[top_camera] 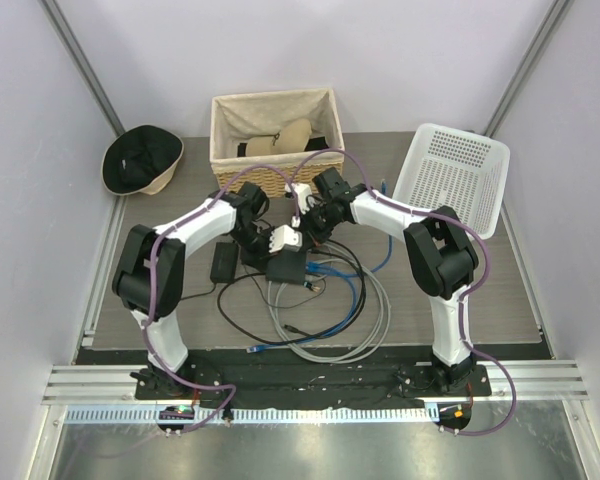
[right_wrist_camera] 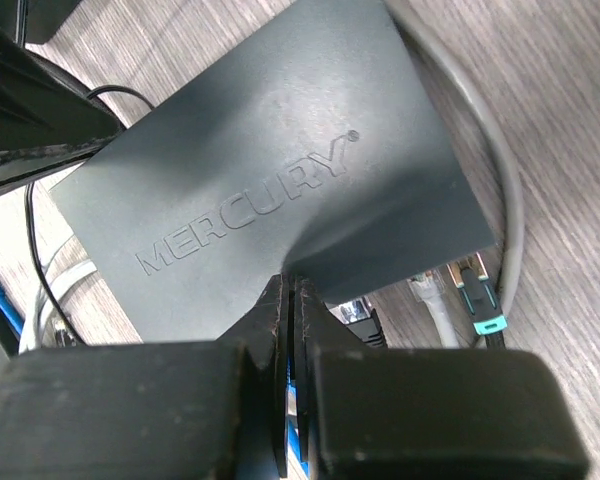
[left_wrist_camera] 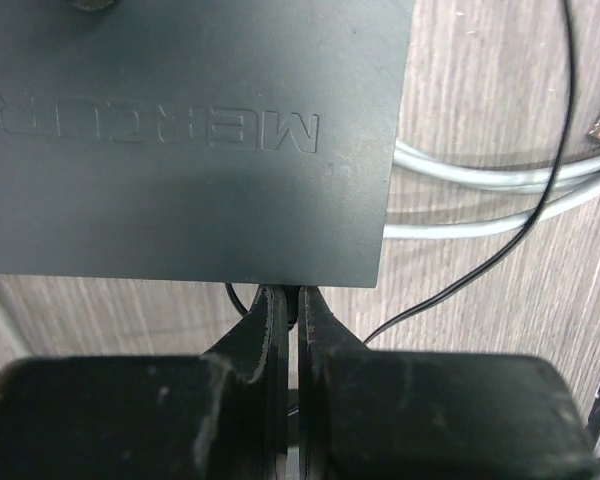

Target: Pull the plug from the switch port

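Matte black and embossed MERCURY, the switch box lies flat mid-tabletop between the two arms. Its port edge faces the right gripper, whose jaws are pressed together right at that edge. A black plug sits just beside the tips, with a grey plug and a teal-tipped plug further along. The left gripper is likewise clenched at the opposite edge, near a thin black cord; whether it pinches anything I cannot tell. Grey cables loop nearby.
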Robot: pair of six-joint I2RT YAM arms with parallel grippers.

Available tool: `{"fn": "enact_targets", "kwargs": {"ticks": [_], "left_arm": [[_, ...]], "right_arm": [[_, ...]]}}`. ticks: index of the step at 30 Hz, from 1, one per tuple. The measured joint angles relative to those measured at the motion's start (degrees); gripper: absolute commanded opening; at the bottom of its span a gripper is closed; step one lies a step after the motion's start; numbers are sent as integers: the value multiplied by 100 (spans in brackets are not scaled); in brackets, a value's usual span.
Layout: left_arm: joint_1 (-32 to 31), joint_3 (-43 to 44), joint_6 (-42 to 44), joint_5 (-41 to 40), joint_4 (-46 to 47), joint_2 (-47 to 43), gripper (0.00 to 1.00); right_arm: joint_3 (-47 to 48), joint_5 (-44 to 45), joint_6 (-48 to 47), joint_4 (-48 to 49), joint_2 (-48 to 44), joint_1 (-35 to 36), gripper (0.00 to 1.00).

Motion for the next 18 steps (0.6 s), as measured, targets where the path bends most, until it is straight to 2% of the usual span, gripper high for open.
{"fn": "enact_targets", "kwargs": {"ticks": [6,9,18], "left_arm": [[-42,-780,92,-15,608,-599,0],[-79,-903,98,-103,743,-715,0],[-42,26,-385,74,-227,22,0]], "right_arm": [[-22,4,-31,-63,-17,2,1],[-57,76,-68,-105,-52,0,1],[-76,125,-98,-138,-66,0,1]]}}
